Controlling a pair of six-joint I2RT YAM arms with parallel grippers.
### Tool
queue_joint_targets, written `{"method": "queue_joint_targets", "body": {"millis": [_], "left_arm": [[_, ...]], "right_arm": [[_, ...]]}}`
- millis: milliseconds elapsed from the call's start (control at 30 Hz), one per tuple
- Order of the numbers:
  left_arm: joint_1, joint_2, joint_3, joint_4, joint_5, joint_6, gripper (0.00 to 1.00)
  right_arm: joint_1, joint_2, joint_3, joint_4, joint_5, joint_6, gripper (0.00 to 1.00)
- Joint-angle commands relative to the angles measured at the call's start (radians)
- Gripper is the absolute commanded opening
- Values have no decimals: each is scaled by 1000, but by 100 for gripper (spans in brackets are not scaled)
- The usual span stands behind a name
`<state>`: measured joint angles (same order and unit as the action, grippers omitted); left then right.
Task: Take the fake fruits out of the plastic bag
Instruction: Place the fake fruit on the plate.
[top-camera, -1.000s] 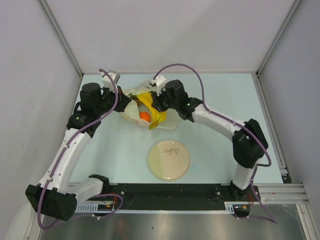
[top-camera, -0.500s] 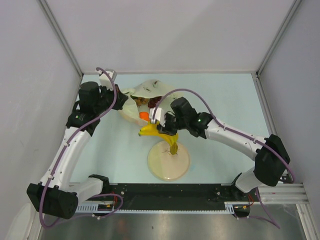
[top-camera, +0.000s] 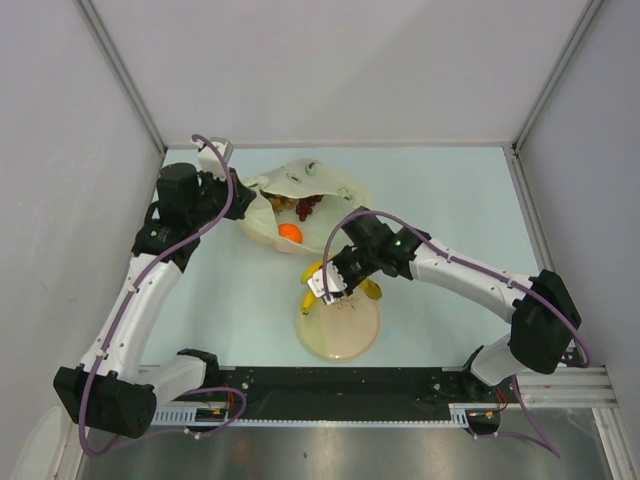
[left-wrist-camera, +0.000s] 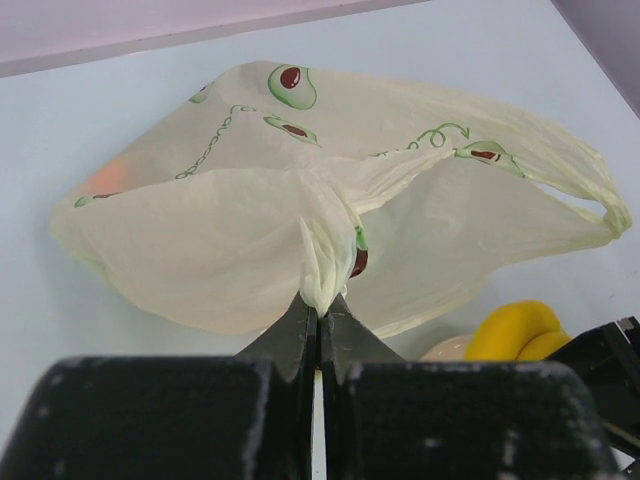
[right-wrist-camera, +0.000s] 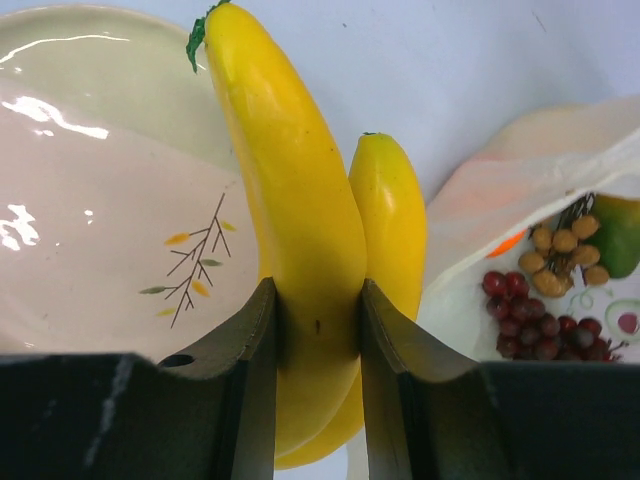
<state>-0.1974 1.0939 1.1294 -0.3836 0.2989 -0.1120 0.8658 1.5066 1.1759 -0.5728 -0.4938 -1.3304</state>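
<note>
The plastic bag (top-camera: 300, 185) lies at the back of the table, pale cream with avocado prints. My left gripper (left-wrist-camera: 320, 300) is shut on a pinched fold of its left edge and holds it up. Inside the bag lie an orange (top-camera: 289, 232), dark grapes (right-wrist-camera: 535, 320), a brown cluster (right-wrist-camera: 565, 250) and a green mango (right-wrist-camera: 620, 235). My right gripper (right-wrist-camera: 318, 320) is shut on the yellow banana bunch (right-wrist-camera: 290, 180), outside the bag and over the far rim of the beige plate (top-camera: 335, 340).
The plate (right-wrist-camera: 90, 200) has a small branch drawing and sits near the front between the arms. Grey walls close the table on the left, back and right. A black rail (top-camera: 330, 385) runs along the near edge.
My right gripper has carried the banana bunch out of the bag and toward me, down over the plate. The bag mouth now shows the fruits left inside. My left gripper has held still.
</note>
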Motion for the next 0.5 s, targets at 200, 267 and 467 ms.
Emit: {"method": "queue_joint_targets", "body": {"millis": [200,267,467], "left_arm": [[9,-20,17,-1,6,18,0],[9,-25,10,-5,8,20,0],[13,-28,-10,-1,9,21,0]], "right_arm": [[59,21,11,-56,-88,-187,0],[70,36,11,-52,-88,-191,0],[87,87,11,-39,-109,-271,0]]}}
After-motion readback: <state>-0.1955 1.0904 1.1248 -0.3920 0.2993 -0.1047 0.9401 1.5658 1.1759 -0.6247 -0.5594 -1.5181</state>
